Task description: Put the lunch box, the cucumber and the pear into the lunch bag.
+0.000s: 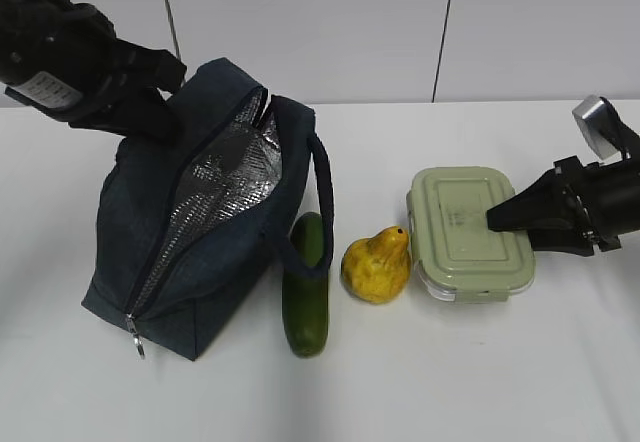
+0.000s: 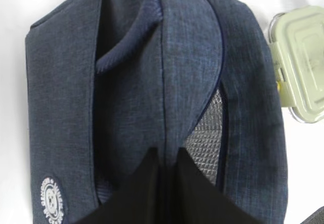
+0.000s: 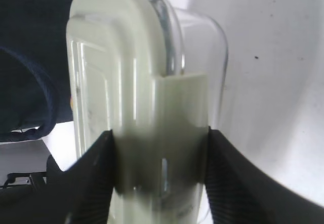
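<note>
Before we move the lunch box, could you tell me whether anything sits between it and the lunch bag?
Yes: the pear and the cucumber lie on the table between the lunch box and the lunch bag, whose zipper is open.

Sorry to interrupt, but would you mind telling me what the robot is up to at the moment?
It is packing lunch. The left tool pinches a fold of the lunch bag near its top, and the zipper is open, showing the silver lining. The right tool grips the lunch box by one edge, though the box appears to rest on the table. The cucumber and the pear lie between bag and box, untouched.
</note>
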Available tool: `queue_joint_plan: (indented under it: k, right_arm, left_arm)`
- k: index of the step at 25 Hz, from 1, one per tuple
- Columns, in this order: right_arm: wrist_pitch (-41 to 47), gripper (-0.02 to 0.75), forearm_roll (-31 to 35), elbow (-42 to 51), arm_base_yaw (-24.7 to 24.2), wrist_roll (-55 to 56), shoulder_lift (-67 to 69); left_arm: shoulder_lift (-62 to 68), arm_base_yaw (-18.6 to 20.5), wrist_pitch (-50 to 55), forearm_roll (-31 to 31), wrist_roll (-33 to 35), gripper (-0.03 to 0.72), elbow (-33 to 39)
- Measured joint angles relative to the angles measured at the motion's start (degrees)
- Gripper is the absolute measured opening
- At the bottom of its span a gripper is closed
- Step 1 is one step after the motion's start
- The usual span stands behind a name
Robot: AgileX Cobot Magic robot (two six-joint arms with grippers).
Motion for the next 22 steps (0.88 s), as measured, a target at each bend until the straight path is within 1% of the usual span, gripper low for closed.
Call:
queue_joint_plan:
  k: [10,17,22]
  right_arm:
    - [0.0,0.383,1.0,-1.0,0.0,0.2,-3.0]
    - [0.5,0.383,1.1,-4.8,0.0,3.7,-6.0]
    - [0.9,0.383,2.5,-5.3,0.0,5.0,-7.3]
  left_arm:
    - [0.0,0.0,0.0,0.0,0.0,0.001,0.0]
    - [0.0,0.0,0.0,0.1,0.0,0.001,0.0]
    - [0.3,0.0,0.0,0.1,0.0,0.001,0.0]
